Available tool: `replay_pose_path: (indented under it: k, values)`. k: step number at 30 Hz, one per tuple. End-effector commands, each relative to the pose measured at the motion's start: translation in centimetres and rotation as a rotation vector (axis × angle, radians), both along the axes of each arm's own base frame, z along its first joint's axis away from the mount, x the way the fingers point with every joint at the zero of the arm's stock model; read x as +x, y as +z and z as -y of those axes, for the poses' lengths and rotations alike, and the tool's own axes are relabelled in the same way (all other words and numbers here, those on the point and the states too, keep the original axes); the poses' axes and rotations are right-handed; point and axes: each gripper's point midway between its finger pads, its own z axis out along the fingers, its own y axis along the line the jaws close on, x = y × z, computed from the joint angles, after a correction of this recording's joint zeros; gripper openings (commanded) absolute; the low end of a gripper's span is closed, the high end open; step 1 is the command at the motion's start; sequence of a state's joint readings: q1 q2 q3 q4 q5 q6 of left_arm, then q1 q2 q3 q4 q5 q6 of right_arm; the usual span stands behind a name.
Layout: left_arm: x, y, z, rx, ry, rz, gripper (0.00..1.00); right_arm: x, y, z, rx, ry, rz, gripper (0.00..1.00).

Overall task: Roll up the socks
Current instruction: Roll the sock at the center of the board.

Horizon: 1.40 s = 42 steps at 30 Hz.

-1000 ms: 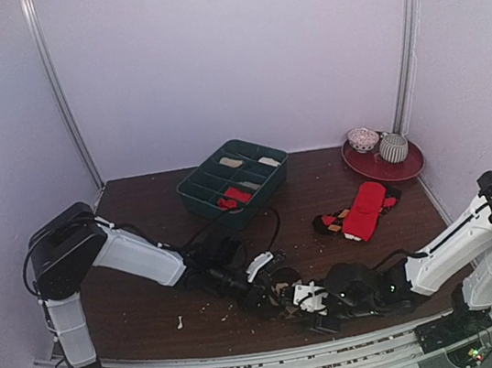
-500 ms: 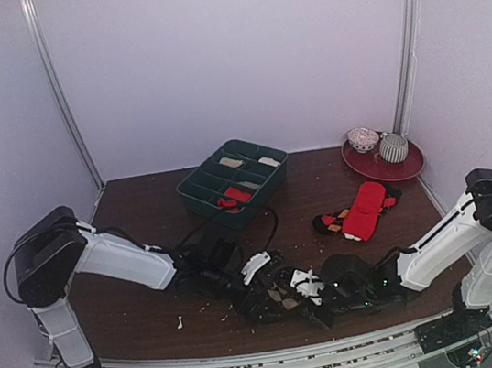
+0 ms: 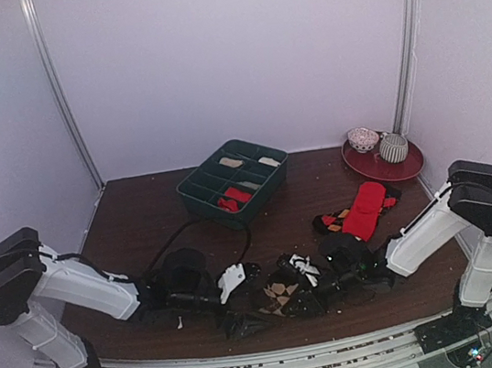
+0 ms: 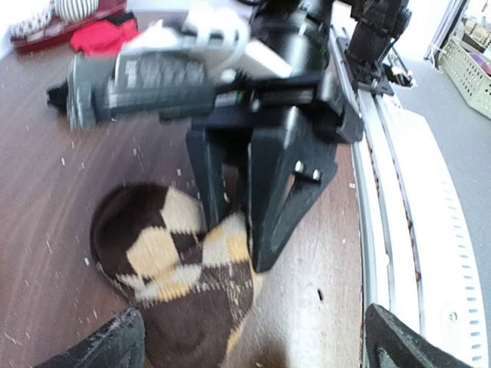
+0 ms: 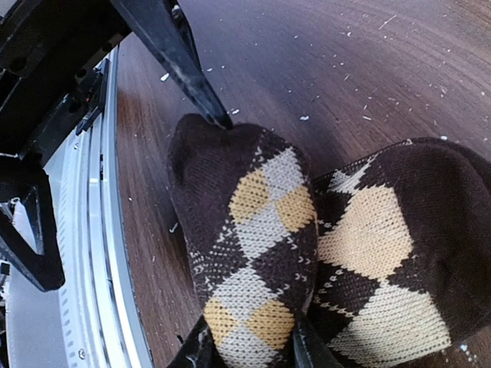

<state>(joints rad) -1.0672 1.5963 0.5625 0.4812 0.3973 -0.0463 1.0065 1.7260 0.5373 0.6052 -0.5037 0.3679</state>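
The dark brown socks with tan argyle diamonds (image 3: 284,295) lie bunched near the table's front edge between my two grippers. My right gripper (image 5: 249,351) is shut on a fold of this sock (image 5: 261,230); in the left wrist view its black fingers (image 4: 280,192) pinch the sock (image 4: 165,264) from above. My left gripper (image 4: 257,349) stands wide open, one finger on each side of the sock and not touching it. From above, the left gripper (image 3: 245,300) sits just left of the bundle and the right gripper (image 3: 296,286) is on it.
A green divided tray (image 3: 193,192) at the back holds a red bundle (image 3: 234,198). A plain red sock on a dark red-marked one (image 3: 363,210) lies at the right. A red plate (image 3: 407,167) with two bowls stands at back right. The metal rail (image 3: 272,358) runs just in front of the grippers.
My left gripper has opened, let go of the sock and drawn back to the left. The right gripper has closed on the brown argyle sock.
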Motion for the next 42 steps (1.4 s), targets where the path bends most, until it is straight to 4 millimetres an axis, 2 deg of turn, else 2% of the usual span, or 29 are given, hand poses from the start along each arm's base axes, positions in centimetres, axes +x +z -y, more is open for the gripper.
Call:
replay_pose_path:
  k: [1, 5, 10, 13, 15, 17, 20, 21, 25, 26, 27, 29, 31, 33, 36, 38, 40, 42]
  values:
    - [0.3, 2.4, 1.5, -0.126, -0.057, 0.103, 0.98, -5.5, -8.0, 6.2, -0.325, 0.030, -0.302, 0.27]
    - [0.1, 0.6, 1.9, -0.087, -0.084, 0.083, 0.95, -5.4, -8.2, 6.2, -0.329, 0.033, -0.304, 0.27]
    - [-0.1, -2.5, 2.0, 0.008, -0.093, 0.006, 0.80, -5.4, -8.5, 6.3, -0.330, 0.036, -0.313, 0.27]
    - [-0.2, -3.7, 1.5, 0.035, -0.073, -0.023, 0.77, -5.5, -8.8, 6.5, -0.334, 0.038, -0.321, 0.27]
    - [-0.1, -4.7, 1.4, 0.063, -0.062, -0.045, 0.72, -5.6, -8.8, 6.5, -0.334, 0.038, -0.326, 0.27]
    - [-0.2, -5.6, 1.3, 0.090, -0.060, -0.067, 0.61, -5.6, -8.7, 6.5, -0.327, 0.041, -0.333, 0.27]
    - [0.0, -6.6, 1.0, 0.119, -0.033, -0.087, 0.20, -5.7, -8.5, 6.5, -0.321, 0.041, -0.340, 0.27]
    - [0.0, -7.0, 0.9, 0.133, -0.028, -0.092, 0.12, -5.7, -8.3, 6.5, -0.317, 0.041, -0.341, 0.27]
    - [0.2, -8.5, 0.6, 0.197, -0.008, -0.116, 0.09, -5.5, -7.9, 6.0, -0.298, 0.045, -0.348, 0.29]
    - [0.4, -9.0, 0.4, 0.220, 0.010, -0.124, 0.02, -5.4, -7.7, 5.8, -0.294, 0.045, -0.348, 0.30]
    - [0.6, -9.5, 0.3, 0.239, 0.025, -0.134, 0.00, -5.2, -7.6, 5.6, -0.289, 0.043, -0.344, 0.31]
    - [0.8, -10.4, -0.1, 0.287, 0.058, -0.166, 0.00, -4.5, -6.7, 4.8, -0.259, 0.041, -0.317, 0.33]
    - [0.6, -11.4, -0.6, 0.353, 0.081, -0.229, 0.00, -2.9, -4.5, 3.8, -0.210, 0.011, -0.231, 0.36]
    - [0.2, -12.0, -1.0, 0.403, 0.097, -0.297, 0.00, -0.8, -1.6, 3.3, -0.161, -0.037, -0.094, 0.42]
    - [-0.5, -12.5, -1.9, 0.449, 0.105, -0.444, 0.00, 1.8, 2.2, 4.0, -0.128, -0.104, 0.142, 0.48]
    - [-1.2, -12.8, -2.4, 0.471, 0.094, -0.543, 0.00, 2.7, 3.5, 4.8, -0.140, -0.120, 0.308, 0.50]
    - [-1.7, -12.9, -2.9, 0.494, 0.087, -0.607, 0.00, 2.4, 4.5, 4.9, -0.157, -0.090, 0.450, 0.53]
    - [-1.9, -12.9, -3.5, 0.524, 0.089, -0.638, 0.00, 1.8, 5.5, 4.6, -0.164, -0.057, 0.569, 0.65]
